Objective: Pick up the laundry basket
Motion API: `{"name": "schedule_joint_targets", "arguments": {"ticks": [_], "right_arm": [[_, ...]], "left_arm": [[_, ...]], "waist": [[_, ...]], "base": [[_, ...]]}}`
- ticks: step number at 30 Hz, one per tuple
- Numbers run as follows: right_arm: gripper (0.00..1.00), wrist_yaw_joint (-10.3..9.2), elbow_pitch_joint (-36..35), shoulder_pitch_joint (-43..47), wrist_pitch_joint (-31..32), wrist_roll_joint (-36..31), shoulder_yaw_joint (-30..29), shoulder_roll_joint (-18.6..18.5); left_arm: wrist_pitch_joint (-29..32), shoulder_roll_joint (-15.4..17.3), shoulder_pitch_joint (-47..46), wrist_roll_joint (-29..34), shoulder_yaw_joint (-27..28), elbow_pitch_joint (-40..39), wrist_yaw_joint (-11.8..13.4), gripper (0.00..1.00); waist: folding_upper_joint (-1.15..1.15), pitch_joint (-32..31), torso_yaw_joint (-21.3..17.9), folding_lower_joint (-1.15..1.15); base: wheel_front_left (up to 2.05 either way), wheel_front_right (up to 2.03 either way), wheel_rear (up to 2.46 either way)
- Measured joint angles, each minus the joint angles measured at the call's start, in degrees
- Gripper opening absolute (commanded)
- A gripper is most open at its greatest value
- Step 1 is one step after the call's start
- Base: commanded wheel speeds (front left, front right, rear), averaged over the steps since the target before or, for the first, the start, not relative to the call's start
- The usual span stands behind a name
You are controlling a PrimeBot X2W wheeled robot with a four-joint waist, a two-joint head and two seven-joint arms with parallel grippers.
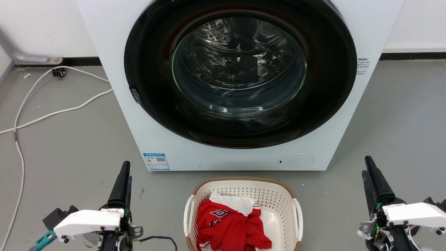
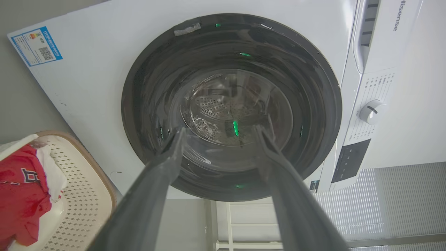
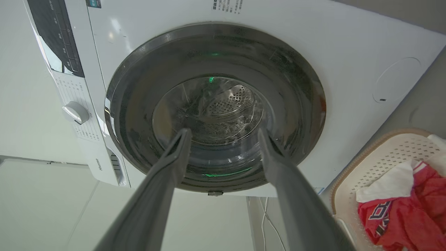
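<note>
I'm looking at a plain grey floor (image 1: 69, 146) that runs back to the far wall. A white washing machine (image 1: 223, 158) stands on it at the far centre. In front of the machine, on the near side, the laundry basket (image 1: 244, 180) sits on the floor. To the left, a white cable (image 1: 66, 111) lies loose, curving from beside the machine toward the near left.

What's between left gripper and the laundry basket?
Bare grey floor separates the left gripper and the laundry basket, seen in the head view.
</note>
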Motion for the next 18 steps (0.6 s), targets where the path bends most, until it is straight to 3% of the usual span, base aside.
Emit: {"name": "schedule_joint_targets", "arguments": {"ticks": [7,18], "right_arm": [[1.00,0.00,-0.8,0.2,-1.6,-11.3,0.8,0.0],[1.00,0.00,-1.0,0.6,-3.9,-26.4,1.4,0.1]], "left_arm": [[-1.7,0.0,0.0,9.3,-0.5,-2.1,0.1,1.00],[-3.9,0.0,0.0,21.8,-4.1,-3.0,2.7,1.00]], "waist": [[0.00,-0.1,0.1,0.00],[0.00,-0.1,0.2,0.00]], "base": [[0.00,0.00,0.00],[0.00,0.00,0.00]]}}
